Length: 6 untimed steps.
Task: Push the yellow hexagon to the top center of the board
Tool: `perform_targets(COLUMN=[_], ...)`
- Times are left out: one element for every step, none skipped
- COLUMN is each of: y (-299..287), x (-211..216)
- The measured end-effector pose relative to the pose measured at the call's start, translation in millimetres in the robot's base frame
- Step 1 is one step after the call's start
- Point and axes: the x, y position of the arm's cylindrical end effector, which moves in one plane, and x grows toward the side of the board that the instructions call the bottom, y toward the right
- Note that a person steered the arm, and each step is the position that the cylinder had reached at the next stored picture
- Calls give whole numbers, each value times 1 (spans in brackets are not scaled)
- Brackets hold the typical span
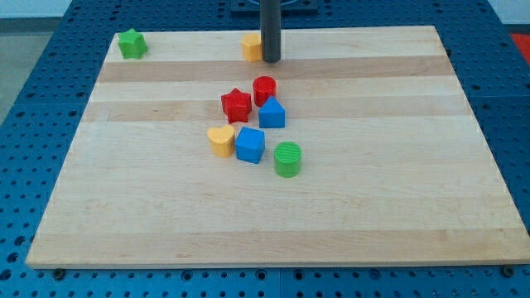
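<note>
The yellow hexagon (251,47) sits near the board's top edge, about at its centre. The dark rod comes down from the view's top, and my tip (271,60) rests on the board right against the hexagon's right side, hiding part of it.
A green star (130,44) sits at the board's top left corner. In the middle stands a cluster: red star (236,104), red cylinder (264,88), blue pentagon-like block (272,112), blue cube (250,145), yellow heart (220,141), green cylinder (287,159).
</note>
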Motion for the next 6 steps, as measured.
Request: perform_targets(y=[-26, -70, -78, -69, -49, -32], x=[19, 9, -10, -16, -21, -23])
